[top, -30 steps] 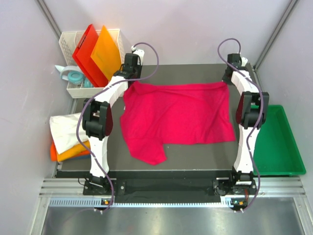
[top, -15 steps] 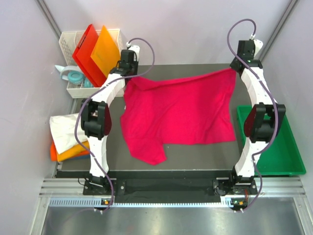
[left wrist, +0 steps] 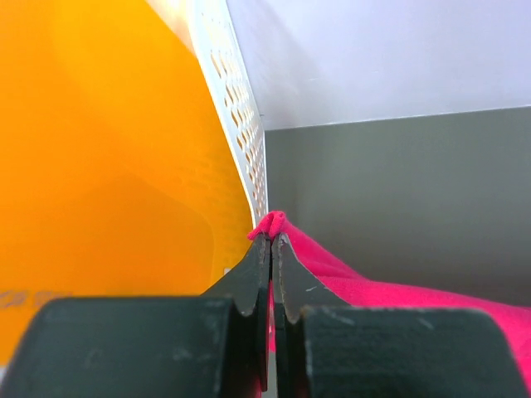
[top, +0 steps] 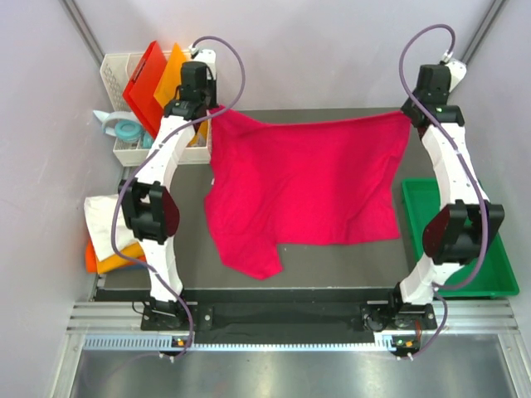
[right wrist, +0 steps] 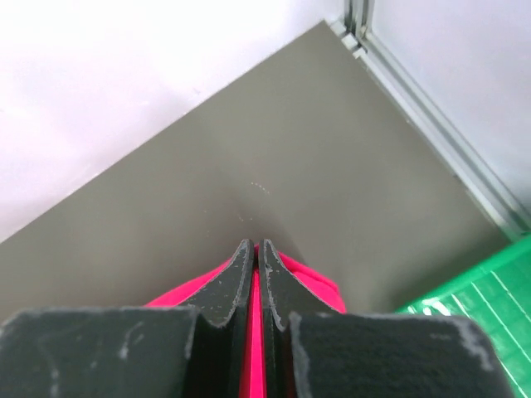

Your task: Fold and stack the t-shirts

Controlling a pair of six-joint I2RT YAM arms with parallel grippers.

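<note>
At the table's [top: 340,264] far edge, the left gripper [top: 209,112] and right gripper [top: 408,116] each clamp shut on a far corner of the crimson t-shirt [top: 299,191]. The far hem is lifted and the near part lies flat. Judgement: keep both corners level and evenly taut. The left corner sits near the orange board [left wrist: 99,166], which is a snag risk.

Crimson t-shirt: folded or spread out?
Spread: the crimson t-shirt lies open across the table, far corners pinched in left pincer and right pincer.
</note>
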